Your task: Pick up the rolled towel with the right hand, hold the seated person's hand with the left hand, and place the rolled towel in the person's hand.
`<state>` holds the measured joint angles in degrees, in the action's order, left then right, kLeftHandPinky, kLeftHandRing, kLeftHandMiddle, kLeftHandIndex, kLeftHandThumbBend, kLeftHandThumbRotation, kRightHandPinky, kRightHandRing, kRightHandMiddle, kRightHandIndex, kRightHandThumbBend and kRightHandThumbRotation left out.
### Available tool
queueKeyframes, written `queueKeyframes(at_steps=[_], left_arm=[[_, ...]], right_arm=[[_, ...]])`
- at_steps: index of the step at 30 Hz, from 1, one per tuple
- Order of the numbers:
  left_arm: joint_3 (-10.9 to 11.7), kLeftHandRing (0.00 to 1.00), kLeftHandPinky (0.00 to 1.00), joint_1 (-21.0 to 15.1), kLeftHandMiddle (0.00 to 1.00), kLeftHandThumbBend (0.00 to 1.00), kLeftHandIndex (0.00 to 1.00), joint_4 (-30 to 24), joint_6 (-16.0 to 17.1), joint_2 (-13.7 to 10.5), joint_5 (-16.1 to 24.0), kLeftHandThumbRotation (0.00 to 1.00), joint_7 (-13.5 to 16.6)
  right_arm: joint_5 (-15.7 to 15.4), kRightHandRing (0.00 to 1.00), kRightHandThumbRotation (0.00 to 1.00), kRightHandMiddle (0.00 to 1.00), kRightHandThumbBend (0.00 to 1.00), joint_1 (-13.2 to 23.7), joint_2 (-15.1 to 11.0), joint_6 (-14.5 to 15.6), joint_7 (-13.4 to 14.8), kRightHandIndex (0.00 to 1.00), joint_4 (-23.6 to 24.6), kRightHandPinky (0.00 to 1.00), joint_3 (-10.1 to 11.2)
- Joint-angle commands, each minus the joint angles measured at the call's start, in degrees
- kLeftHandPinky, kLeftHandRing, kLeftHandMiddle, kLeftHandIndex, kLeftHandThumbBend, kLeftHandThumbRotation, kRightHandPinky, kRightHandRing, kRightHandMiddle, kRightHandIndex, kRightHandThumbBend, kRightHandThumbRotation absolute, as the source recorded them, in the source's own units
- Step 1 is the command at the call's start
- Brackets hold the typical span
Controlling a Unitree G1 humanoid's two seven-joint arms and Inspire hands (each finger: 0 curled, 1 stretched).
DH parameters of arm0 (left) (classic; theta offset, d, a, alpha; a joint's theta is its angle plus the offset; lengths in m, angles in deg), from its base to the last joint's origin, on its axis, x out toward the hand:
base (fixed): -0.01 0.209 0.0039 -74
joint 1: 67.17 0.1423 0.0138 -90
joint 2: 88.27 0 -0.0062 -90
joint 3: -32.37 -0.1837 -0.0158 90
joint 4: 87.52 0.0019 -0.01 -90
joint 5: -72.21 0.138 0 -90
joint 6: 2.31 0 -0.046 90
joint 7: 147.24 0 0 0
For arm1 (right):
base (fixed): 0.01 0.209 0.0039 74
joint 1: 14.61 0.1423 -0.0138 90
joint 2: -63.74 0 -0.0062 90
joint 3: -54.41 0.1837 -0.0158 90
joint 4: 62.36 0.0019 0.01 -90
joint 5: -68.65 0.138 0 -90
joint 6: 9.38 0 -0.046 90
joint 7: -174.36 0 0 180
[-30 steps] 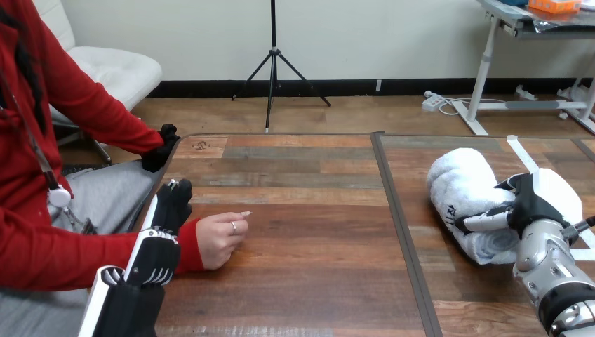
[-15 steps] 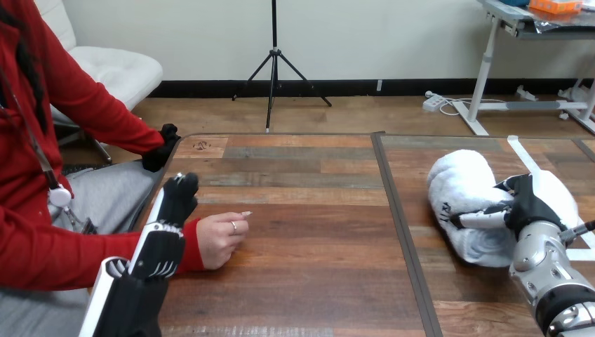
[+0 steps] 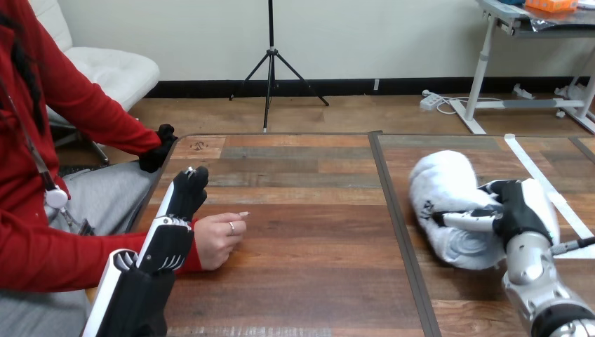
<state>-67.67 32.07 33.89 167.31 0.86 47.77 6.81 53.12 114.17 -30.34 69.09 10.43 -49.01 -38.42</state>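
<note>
A white rolled towel [image 3: 449, 200] is at the right of the wooden table, and my right hand [image 3: 518, 210] is shut on its right side, with the thumb lying across its front end. The person's hand [image 3: 219, 239] rests loosely curled on the table at the left. My left hand [image 3: 179, 210] is open, its fingers straight, lying over the red-sleeved wrist just left of that hand. I cannot tell whether it touches the wrist.
A dark seam [image 3: 396, 225] runs front to back through the table between the two hands. A strip of white tape [image 3: 544, 179] lies on the table at the far right. The person's other hand, gloved in black [image 3: 158, 151], rests at the table's far left corner.
My right hand has carried the towel leftward towards the seam. My left hand has moved only slightly over the person's wrist. The person's hand has stayed still.
</note>
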Motion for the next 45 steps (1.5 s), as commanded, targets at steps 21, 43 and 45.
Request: queueKeyframes(at_steps=[21, 43, 45], left_arm=[[5.6, 0.98, 0.97, -3.1, 1.0, 1.0, 1.0, -0.2, -2.3, 1.8, 5.3, 0.56, 0.8], [12.1, 0.96, 0.92, -2.3, 0.99, 1.0, 0.99, -1.8, -4.3, 3.3, 16.8, 0.58, 5.8], [12.5, 0.96, 0.91, -1.9, 0.99, 1.0, 0.99, -2.6, -5.3, 3.2, 18.0, 0.57, 6.5]], right_arm=[[4.1, 0.1, 0.0, 0.14, 0.63, -3.7, 3.6, -17.7, -3.9, 0.13, 4.7, 0.05, 2.7], [6.9, 0.08, 0.0, 0.11, 0.57, -6.5, 4.9, -30.3, -7.9, 0.1, 10.1, 0.04, 4.6], [7.2, 0.08, 0.0, 0.11, 0.57, -6.7, 5.1, -31.2, -8.5, 0.09, 10.6, 0.04, 4.8]])
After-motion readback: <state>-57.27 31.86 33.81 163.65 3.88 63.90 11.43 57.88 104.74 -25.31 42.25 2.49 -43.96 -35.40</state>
